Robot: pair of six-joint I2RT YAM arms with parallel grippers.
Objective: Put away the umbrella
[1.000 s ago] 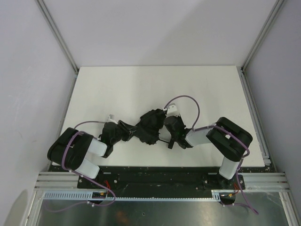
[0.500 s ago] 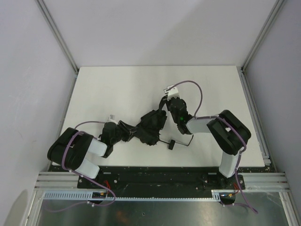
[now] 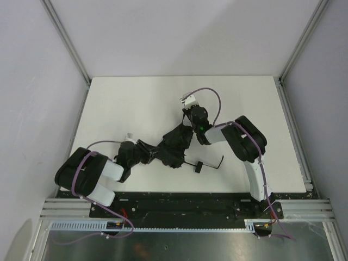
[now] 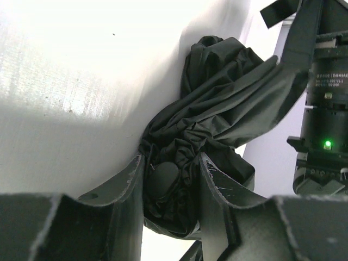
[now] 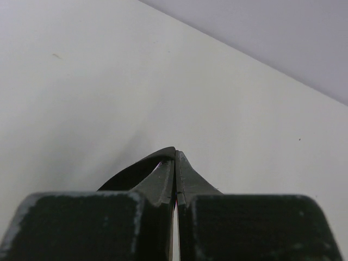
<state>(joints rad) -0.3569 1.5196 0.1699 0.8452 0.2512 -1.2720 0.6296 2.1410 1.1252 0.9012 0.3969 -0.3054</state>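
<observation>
The umbrella [image 3: 175, 145] lies as a crumpled black bundle on the white table [image 3: 136, 103]. Its thin shaft runs to the small handle [image 3: 199, 166] and wrist strap [image 3: 216, 164] near the front. My left gripper [image 3: 142, 153] is shut on the bundle's left end. In the left wrist view the folded fabric [image 4: 217, 109] fills the gap between my fingers [image 4: 209, 179]. My right gripper [image 3: 188, 119] is behind the bundle, shut on a thin black strip of the umbrella's fabric [image 5: 138, 171] and pulling it taut. That strip shows at my fingertips in the right wrist view [image 5: 175, 155].
Grey enclosure walls with metal frame posts [image 3: 70, 46] stand round the table on three sides. The right arm's forearm [image 3: 247, 141] arches over the table's right half. The metal base rail [image 3: 185, 206] runs along the near edge.
My right gripper has moved from beside the handle towards the back, pulling a strip of umbrella fabric up with it. The handle and strap now lie uncovered. The left gripper has not moved.
</observation>
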